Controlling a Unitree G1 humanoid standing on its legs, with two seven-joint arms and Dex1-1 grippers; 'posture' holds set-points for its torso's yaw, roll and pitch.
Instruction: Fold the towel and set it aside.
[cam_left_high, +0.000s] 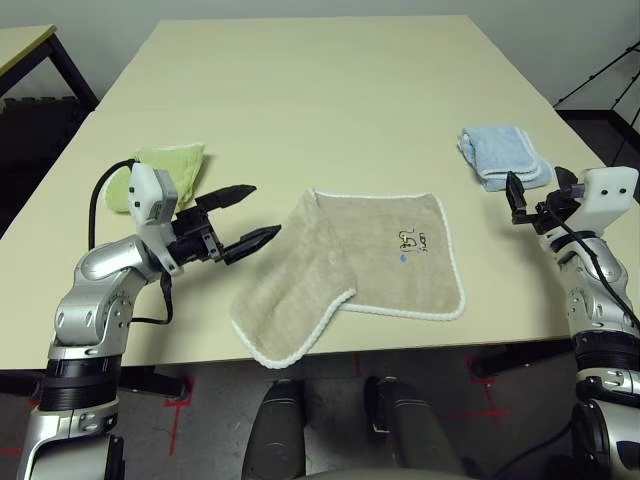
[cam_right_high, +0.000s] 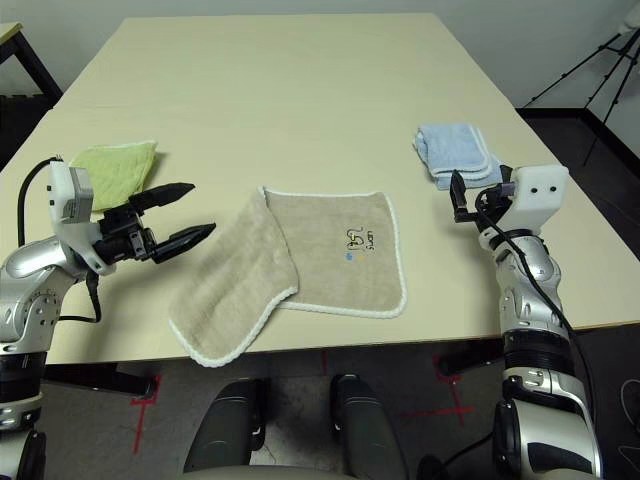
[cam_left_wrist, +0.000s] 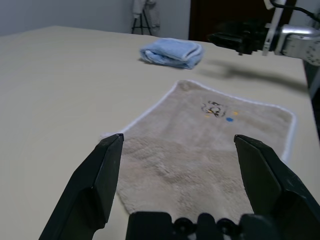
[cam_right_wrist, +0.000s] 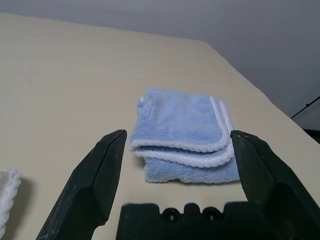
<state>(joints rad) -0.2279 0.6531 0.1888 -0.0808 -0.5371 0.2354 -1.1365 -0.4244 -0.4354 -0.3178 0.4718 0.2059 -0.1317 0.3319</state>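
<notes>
Beige towel (cam_left_high: 395, 250) part-folded at the table's near edge, between two wide-open grippers

The towel's left part is turned over at a slant, a corner reaching past the edge of the table (cam_left_high: 300, 100); its embroidered logo faces up on the right part. The left gripper (cam_left_high: 248, 218), fingers spread wide and empty, hovers just beside it, near a green towel (cam_left_high: 180, 168). The right gripper (cam_right_wrist: 177, 135), also wide and empty, is near the folded blue towel (cam_left_high: 500, 155).

there are three soft terry-cloth towels: one beige with white edging (cam_left_high: 400, 260), one folded light blue (cam_left_high: 500, 155), one folded light green (cam_left_high: 180, 168). two black two-fingered grippers (cam_left_high: 238, 222) (cam_left_high: 540, 190) show. there are two pale, flat-topped tables (cam_left_high: 300, 100).
</notes>
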